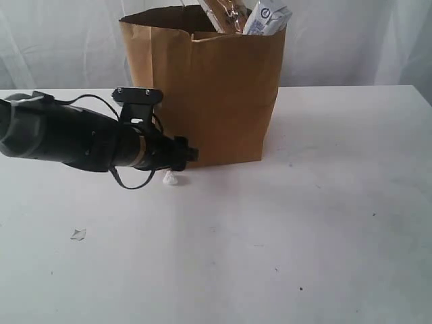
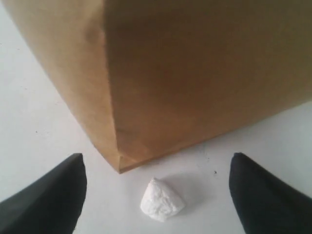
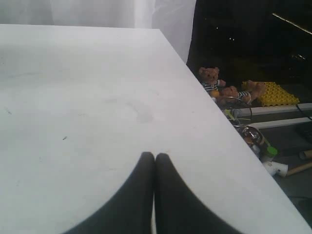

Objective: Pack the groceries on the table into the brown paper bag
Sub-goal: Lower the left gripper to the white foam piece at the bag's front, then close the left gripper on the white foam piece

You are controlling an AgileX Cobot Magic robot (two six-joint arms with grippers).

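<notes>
Two packs are poking out of the brown paper bag [image 1: 209, 94], which is standing upright at the table's [image 1: 324, 223] far middle: a small white-blue carton [image 1: 266, 18] and a brownish pack [image 1: 226, 15], possibly the pouch. Left gripper [image 2: 157, 161] is hovering at the bag's near left corner, jaws wide, gripping nothing, with a white crumpled lump [image 2: 162, 200] lying between them. Right gripper [image 3: 155, 157] is sitting pressed shut, empty.

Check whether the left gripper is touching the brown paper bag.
Apart. Left wrist view shows bare table between the open left gripper and the brown paper bag corner.
</notes>
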